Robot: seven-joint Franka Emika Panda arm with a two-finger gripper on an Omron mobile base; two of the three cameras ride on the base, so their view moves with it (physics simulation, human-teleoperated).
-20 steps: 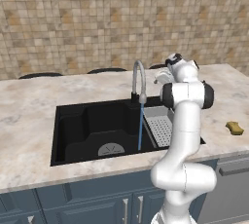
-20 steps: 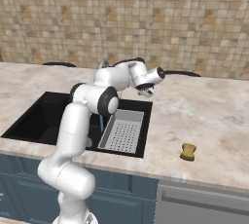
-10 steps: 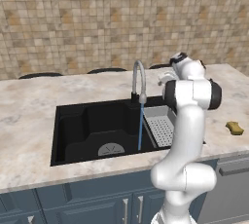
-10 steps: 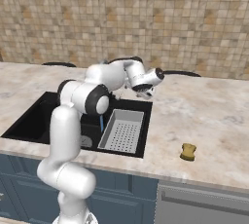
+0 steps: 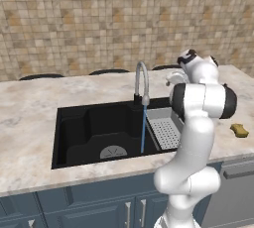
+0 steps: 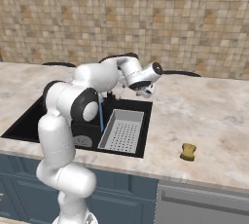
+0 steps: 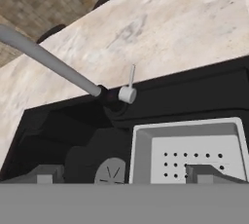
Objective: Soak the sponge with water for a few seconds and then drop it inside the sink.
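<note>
The strainer tray (image 5: 166, 132) sits in the sink's (image 5: 79, 133) right part; the sponge (image 6: 187, 151) lies on the counter (image 6: 209, 121) well right.

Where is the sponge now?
The sponge lies on the counter to the right of the sink, near the front edge, apart from the strainer tray.

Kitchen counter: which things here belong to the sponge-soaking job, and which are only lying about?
Belong to the job: sponge, water, sink, faucet, open gripper.
Only lying about: strainer tray, tiled wall.
</note>
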